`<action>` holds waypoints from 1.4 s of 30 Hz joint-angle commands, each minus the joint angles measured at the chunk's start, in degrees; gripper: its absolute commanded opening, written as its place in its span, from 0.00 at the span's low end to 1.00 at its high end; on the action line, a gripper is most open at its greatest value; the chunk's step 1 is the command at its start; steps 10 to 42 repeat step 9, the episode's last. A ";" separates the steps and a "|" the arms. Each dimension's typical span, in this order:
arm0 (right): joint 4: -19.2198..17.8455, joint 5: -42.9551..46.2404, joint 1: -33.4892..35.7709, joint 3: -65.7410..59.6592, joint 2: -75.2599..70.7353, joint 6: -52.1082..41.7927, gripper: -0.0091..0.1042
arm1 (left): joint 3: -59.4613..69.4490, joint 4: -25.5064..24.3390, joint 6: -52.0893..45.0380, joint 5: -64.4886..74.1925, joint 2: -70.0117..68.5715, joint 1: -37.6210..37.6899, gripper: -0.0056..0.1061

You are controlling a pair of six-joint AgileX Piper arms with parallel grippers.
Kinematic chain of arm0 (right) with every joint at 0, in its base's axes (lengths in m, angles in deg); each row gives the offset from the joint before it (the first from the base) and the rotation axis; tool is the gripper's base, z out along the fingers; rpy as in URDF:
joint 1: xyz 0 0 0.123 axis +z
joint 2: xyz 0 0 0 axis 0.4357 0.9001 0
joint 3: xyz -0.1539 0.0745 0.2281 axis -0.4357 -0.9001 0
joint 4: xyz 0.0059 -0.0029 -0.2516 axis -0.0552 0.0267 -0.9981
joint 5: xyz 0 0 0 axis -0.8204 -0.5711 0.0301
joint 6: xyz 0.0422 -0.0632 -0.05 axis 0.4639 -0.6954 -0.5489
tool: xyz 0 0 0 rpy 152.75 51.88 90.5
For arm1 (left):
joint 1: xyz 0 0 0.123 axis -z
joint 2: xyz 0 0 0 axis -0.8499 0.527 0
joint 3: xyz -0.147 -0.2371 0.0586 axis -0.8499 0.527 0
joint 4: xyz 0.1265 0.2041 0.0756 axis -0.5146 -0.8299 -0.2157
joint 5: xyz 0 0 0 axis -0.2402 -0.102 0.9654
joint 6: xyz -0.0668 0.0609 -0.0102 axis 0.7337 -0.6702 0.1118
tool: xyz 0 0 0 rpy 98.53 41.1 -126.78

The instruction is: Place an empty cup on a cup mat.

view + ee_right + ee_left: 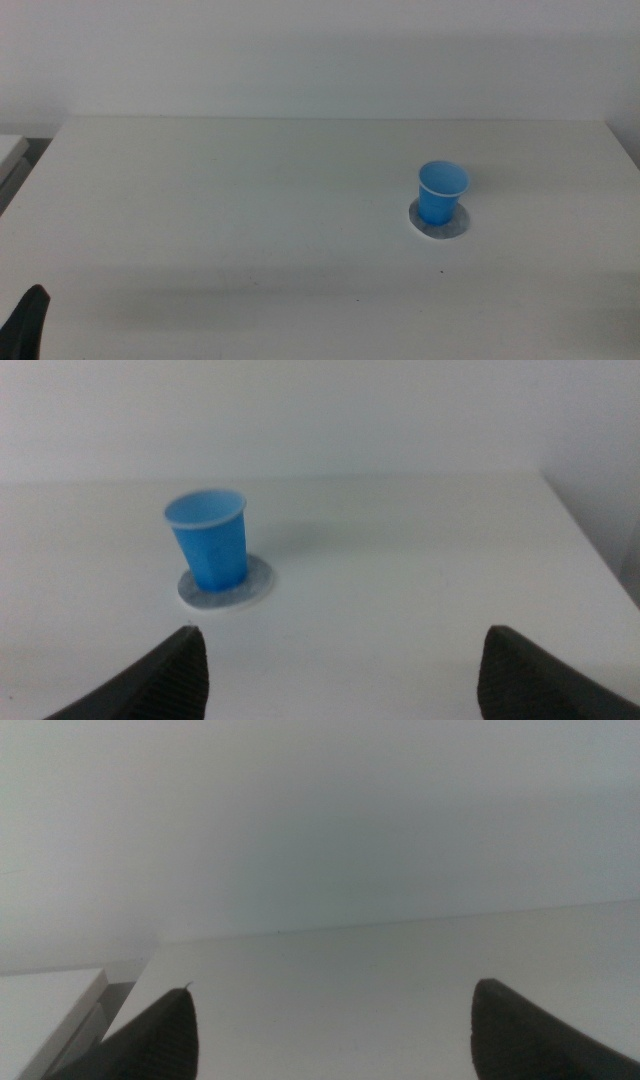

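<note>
The blue cup (440, 192) stands upright on the grey speckled cup mat (441, 224) on the right half of the white table. It looks empty. The right wrist view shows the cup (210, 538) on the mat (240, 590), well ahead of my right gripper (340, 670), whose jaws stand wide apart and hold nothing. The right arm is out of the middle view. My left gripper (330, 1030) is open and empty over the table's left part; only a dark tip of it (28, 320) shows at the middle view's bottom left corner.
The white table (250, 200) ends at a far edge against a pale wall. A pale ledge (10, 150) lies past the table's left edge, also in the left wrist view (50, 1010).
</note>
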 commanded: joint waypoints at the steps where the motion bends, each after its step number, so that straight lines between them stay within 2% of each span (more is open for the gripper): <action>1: -0.71 1.16 -0.24 -1.08 -1.85 -0.15 0.90 | -0.02 0.39 0.16 -0.30 -0.21 0.05 0.89; 42: -0.71 2.89 -0.24 -1.12 -1.85 -0.15 0.90 | -0.02 0.39 0.16 -0.30 -0.21 0.05 0.89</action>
